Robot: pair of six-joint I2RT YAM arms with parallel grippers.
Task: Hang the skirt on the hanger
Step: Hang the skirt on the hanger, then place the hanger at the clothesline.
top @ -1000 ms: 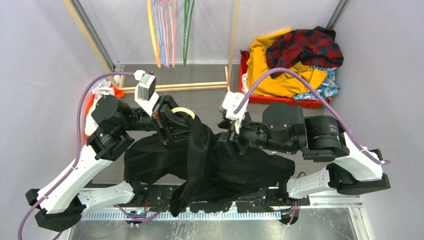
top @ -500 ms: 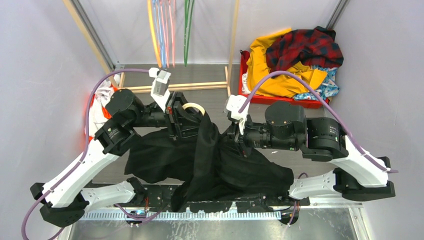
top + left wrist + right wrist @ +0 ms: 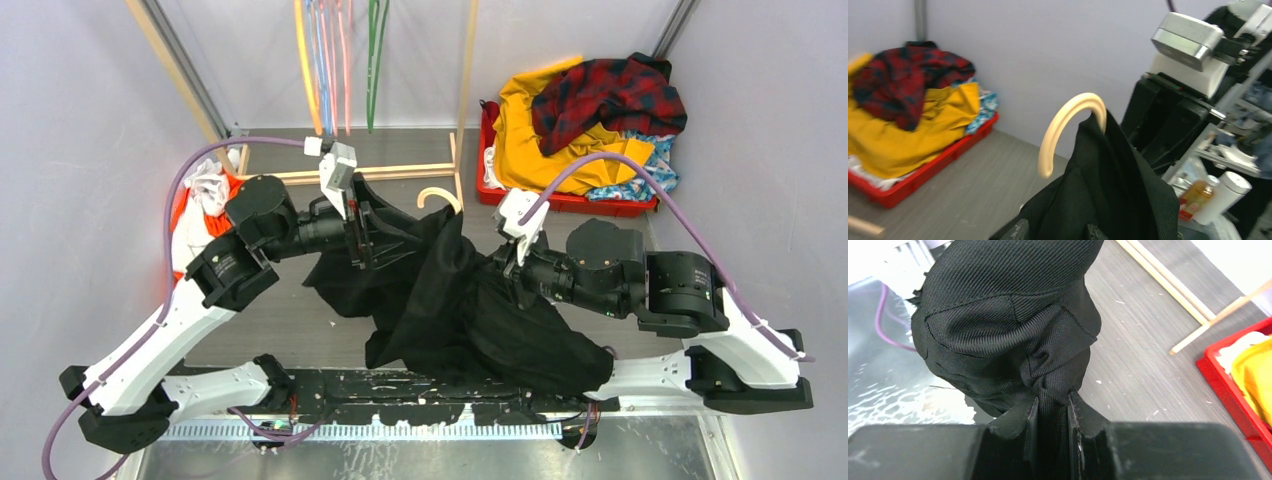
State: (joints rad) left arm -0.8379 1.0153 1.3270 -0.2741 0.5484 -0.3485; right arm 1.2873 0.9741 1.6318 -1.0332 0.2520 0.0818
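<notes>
A big black coat (image 3: 450, 300) hangs on a hanger with a pale wooden hook (image 3: 437, 195), which also shows in the left wrist view (image 3: 1068, 125). My left gripper (image 3: 372, 240) is opening at the coat just below the hook, with black cloth between its fingertips (image 3: 1058, 232). My right gripper (image 3: 500, 272) is shut on a bunched fold of the same coat (image 3: 1053, 405). The skirt, blue with a flower print, only peeks out (image 3: 655, 170) under other clothes in the red bin, far from both grippers. A strip of it shows in the left wrist view (image 3: 987, 106).
The red bin (image 3: 565, 203) at the back right holds a yellow garment (image 3: 550, 140) and a red plaid one (image 3: 610, 95). A wooden rack frame (image 3: 350, 172) with coloured hangers (image 3: 325, 60) stands at the back. A white and orange garment (image 3: 200, 190) lies at the left.
Both arms have carried the black coat to the right and away from the near edge. The wooden hook has moved right and further back. The left gripper has begun to open, and the right one has closed on the coat.
</notes>
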